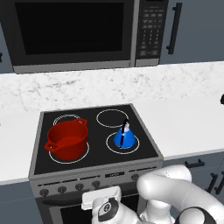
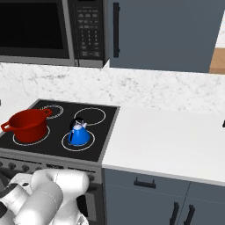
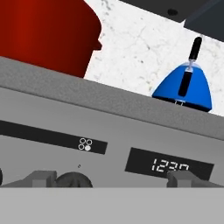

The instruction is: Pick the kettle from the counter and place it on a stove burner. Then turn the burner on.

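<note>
Kettle [image 1: 124, 137] inside front-right stove burner [image 1: 109, 144] ring, red pot [image 1: 66, 139] well apart (left), tool [image 3: 109, 178] open at control panel [image 3: 109, 144].

Kettle [image 1: 124, 137] on front-right stove burner [image 1: 110, 146], pot [image 1: 67, 139] left of it, counter [image 1: 188, 121] on the right

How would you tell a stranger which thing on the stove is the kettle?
Find the black cooktop under the microwave. On its front right ring stands the kettle, a small blue cone with a thin black handle. The red pot beside it is much bigger.

Red pot [image 1: 66, 140] on front-left ring; microwave [image 1: 83, 33] above; clock display [image 3: 169, 165] on stove front panel.
</note>
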Controlling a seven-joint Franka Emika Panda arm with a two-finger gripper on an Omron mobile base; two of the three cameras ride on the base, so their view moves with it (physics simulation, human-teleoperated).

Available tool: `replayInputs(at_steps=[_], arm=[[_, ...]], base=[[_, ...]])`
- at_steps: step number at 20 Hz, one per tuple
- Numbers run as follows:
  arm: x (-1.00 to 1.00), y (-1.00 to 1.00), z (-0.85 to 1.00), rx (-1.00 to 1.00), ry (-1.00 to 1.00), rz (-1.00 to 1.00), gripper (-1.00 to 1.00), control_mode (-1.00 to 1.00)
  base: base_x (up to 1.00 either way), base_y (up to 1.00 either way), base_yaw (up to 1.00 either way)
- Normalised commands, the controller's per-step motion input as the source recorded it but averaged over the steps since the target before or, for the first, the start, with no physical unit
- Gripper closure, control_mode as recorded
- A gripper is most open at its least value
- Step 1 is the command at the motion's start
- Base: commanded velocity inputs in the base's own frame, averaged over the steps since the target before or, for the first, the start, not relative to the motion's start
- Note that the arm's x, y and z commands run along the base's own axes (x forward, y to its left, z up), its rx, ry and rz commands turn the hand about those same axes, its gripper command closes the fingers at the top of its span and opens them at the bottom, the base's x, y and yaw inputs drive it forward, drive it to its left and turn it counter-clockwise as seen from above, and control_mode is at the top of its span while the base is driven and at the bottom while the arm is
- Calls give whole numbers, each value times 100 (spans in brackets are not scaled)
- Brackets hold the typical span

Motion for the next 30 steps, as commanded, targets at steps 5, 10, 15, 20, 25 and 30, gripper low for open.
replayInputs(at_steps=[5,10,15,20,25,30], arm=[[11,5,-10,0,0,0,-100,-100],[0,4,-21,0,0,0,-100,-100],[7,11,-20,0,0,0,-100,-100],[8,16,-7,0,0,0,-100,-100],[20,19,-1,0,0,0,-100,-100],[22,0,-5,0,0,1,-100,-100]], base=[[0,0,0],[0,0,0],[0,0,0],[0,0,0],[0,0,0],[0,0,0]])
